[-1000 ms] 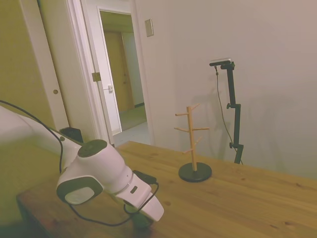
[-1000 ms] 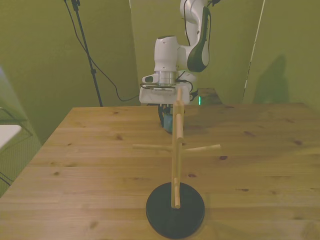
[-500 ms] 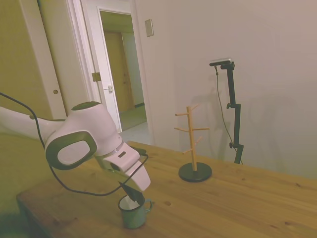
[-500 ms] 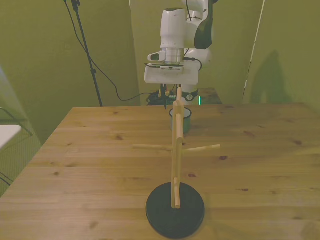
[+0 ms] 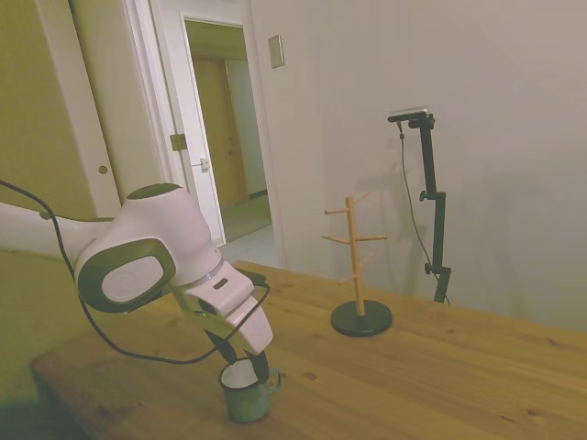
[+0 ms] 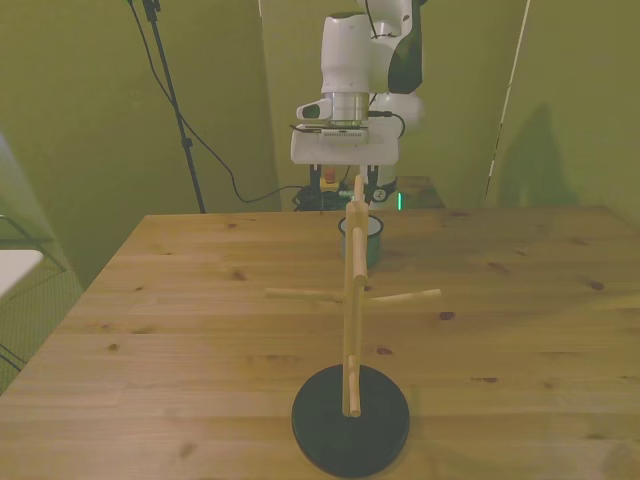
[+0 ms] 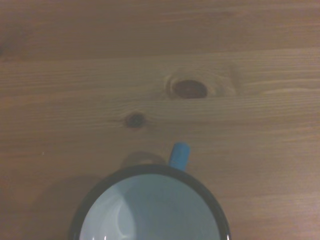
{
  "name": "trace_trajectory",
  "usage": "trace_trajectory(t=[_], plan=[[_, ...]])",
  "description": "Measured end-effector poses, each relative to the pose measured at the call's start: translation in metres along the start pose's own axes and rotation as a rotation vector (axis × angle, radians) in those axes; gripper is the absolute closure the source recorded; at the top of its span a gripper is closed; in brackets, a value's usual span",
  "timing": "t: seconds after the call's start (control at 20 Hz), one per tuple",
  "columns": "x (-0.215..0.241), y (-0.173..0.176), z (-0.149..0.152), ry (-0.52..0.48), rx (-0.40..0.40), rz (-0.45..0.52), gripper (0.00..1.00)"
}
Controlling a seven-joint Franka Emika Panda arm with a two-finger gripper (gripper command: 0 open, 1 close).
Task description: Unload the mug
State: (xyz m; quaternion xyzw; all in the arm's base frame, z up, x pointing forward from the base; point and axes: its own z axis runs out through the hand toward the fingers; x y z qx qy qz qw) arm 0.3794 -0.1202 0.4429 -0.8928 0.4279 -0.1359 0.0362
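The mug [image 5: 246,400] stands upright on the wooden table [image 5: 440,367] near the middle of the edge on my side, blue-green with a white inside. In the front view the mug [image 6: 374,243] is half hidden behind the peg stand's pole. My gripper [image 5: 245,366] hangs just over the mug's rim, open, holding nothing. From the front, the gripper [image 6: 348,196] is right above the mug. The wrist view looks straight down at the mug [image 7: 150,210] and its blue loop handle [image 7: 179,155]. I cannot tell whether a fingertip touches the rim.
The wooden peg stand [image 5: 359,266] on a round dark base [image 6: 350,418] stands further along the table, all its pegs bare. An open doorway [image 5: 225,137] lies beyond the table. A dark tripod with cables [image 6: 170,90] stands off the front view's left.
One second ago the hand was low on the table and hid the mug. It has since risen and let go, and the mug stands alone; the fingers now look wider apart.
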Motion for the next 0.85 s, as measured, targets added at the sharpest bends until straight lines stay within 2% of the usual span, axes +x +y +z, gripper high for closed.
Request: trace_trajectory(t=[0.2,0.5,0.85], plan=[[-0.019,0.007,-0.021,0.01,0.017,-0.013,0.0],[-0.056,0.001,-0.053,0.023,0.046,-0.085,0.0],[-0.08,-0.021,-0.061,0.016,0.061,-0.17,0.0]])
